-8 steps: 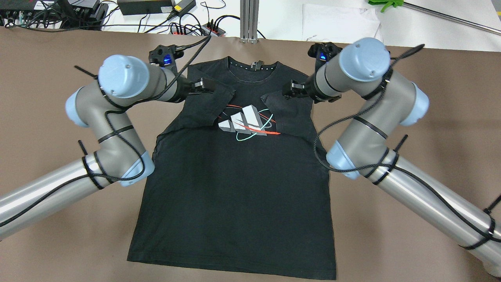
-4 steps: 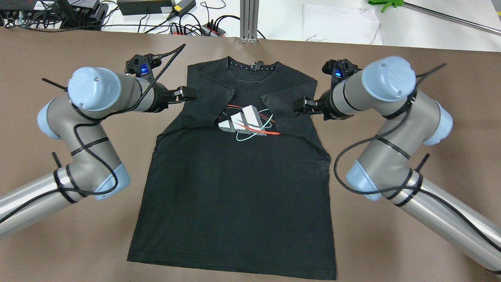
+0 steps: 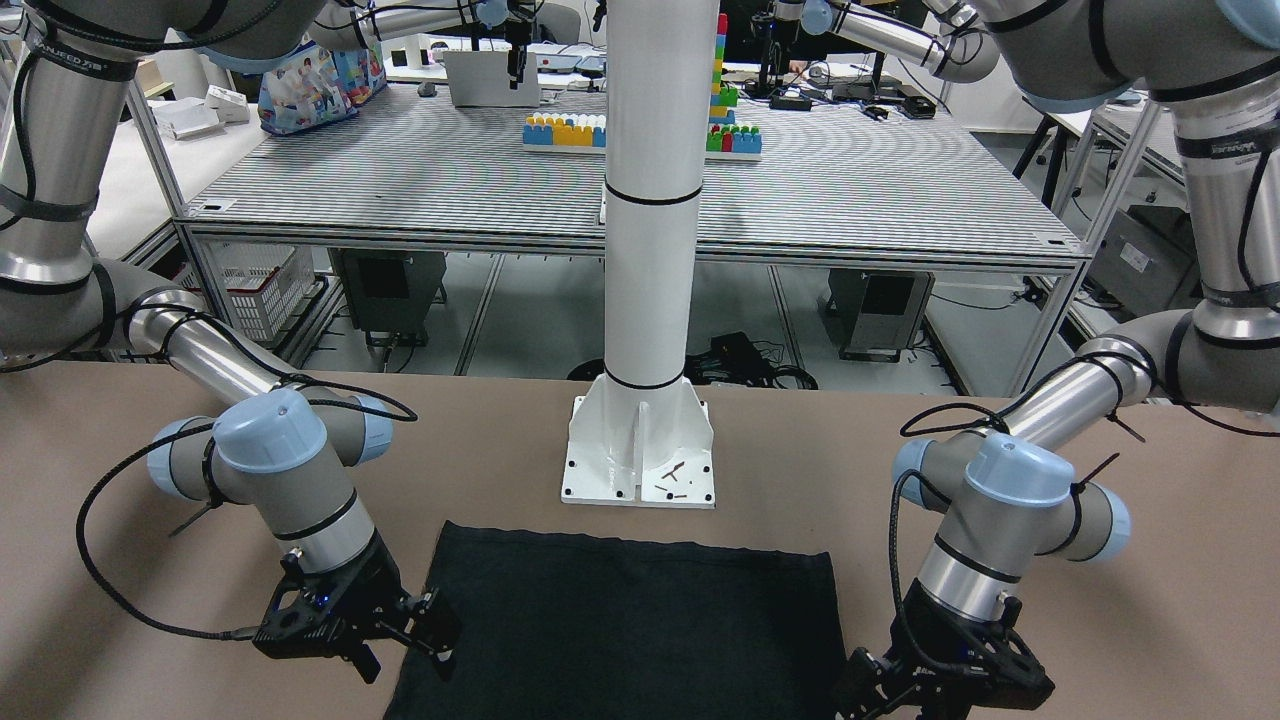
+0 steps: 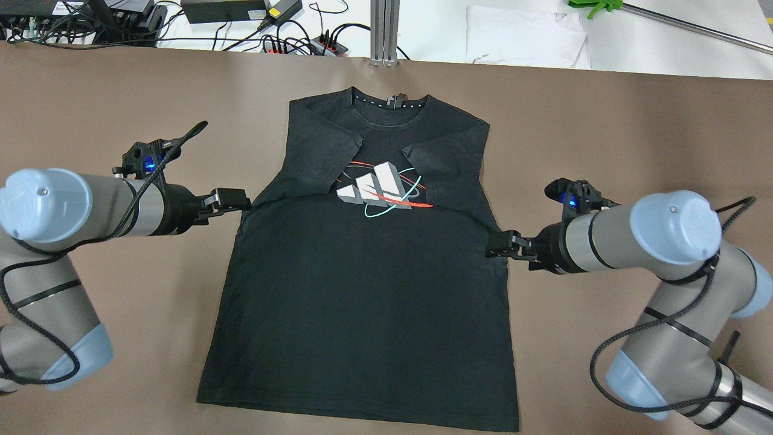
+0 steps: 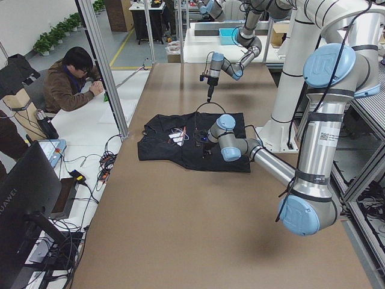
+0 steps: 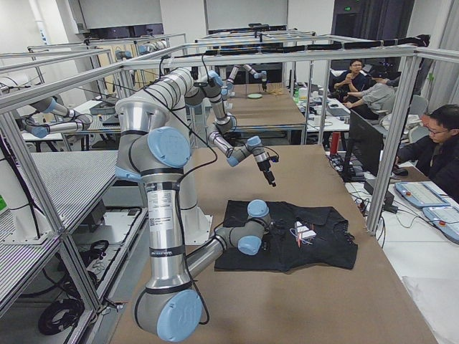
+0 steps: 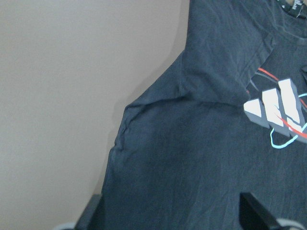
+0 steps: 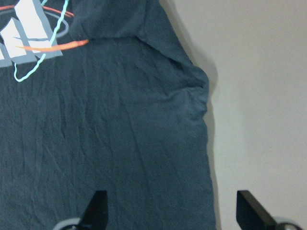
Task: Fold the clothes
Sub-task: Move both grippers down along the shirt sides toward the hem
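On the one brown table [image 4: 90, 374] one black T-shirt [image 4: 362, 302] lies flat, print side up, collar at the edge away from the robot, hem toward the robot, roughly centred between the arms. Two arms: the left arm [image 4: 66, 205] comes in low from the shirt's left side, the right arm [image 4: 652, 235] from its right side, both with forearms near level over the table. One white pillar on a square base plate [image 3: 640, 450] stands near the hem, a strip of bare table between them; the shirt is wider than the plate. One person [image 5: 75, 78] sits off the table's far side in the left side view. Two grippers, one per side seam, both just below the armpit. The left gripper [image 4: 232, 198] has its jaws spread wide; in its wrist view [image 7: 172, 220] one finger [image 7: 93, 215] sits at the shirt's side edge and the other over the cloth, nothing pinched. The right gripper [image 4: 498, 244] is likewise spread; in its wrist view [image 8: 172, 215] one finger [image 8: 96, 208] is over cloth and the other over bare table, straddling the side edge, nothing held. Cannot tell if the tips touch the fabric. Two sleeves, both folded inward across the chest: left sleeve [image 4: 323, 154], right sleeve [image 4: 444, 169], their ends apart. One chest print [image 4: 380, 190] shows between them, three pale slanted bars with one red and one teal loop, partly covered by the sleeves. Small bunched wrinkles sit at each armpit.
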### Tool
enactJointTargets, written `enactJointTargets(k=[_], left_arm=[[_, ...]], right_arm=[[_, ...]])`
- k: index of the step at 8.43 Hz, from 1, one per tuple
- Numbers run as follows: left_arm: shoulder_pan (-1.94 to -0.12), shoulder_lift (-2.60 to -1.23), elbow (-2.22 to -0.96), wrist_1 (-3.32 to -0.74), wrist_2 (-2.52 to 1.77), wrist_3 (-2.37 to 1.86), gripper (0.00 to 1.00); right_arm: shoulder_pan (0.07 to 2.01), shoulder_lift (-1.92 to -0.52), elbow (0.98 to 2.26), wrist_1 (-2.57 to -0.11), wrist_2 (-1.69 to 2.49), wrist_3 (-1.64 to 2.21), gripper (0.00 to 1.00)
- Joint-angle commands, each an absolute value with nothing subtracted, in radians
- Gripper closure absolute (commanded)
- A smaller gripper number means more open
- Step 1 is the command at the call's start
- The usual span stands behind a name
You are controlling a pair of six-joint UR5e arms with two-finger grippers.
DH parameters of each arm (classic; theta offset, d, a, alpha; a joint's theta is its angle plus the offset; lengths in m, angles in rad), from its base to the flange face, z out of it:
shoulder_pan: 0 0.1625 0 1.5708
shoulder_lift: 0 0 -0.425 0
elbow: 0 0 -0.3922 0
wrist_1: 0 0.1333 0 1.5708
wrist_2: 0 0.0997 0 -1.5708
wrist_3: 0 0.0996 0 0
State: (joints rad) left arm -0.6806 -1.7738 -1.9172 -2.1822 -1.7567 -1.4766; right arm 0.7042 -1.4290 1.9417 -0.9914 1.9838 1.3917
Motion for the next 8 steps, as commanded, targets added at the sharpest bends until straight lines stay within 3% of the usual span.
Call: enactJointTargets(k=[1,4,8], left_arm=[[-0.601,-1.587,-2.002,-2.288,-1.709,-1.488,0.00],[-0.540,-1.566,-2.010,-2.293,-1.636,-1.494,0.00],[-0.522,-1.566,-2.014,-2.290,-1.623,-1.519,0.00]], right_arm=[[0.593,-1.615,1.953,-0.760,1.939,1.490,0.05],[0.302,-1.632,1.954,-0.741,1.733,1.619,0.06],[0.247,-1.649,1.968,-0.741,1.715,1.629,0.06]])
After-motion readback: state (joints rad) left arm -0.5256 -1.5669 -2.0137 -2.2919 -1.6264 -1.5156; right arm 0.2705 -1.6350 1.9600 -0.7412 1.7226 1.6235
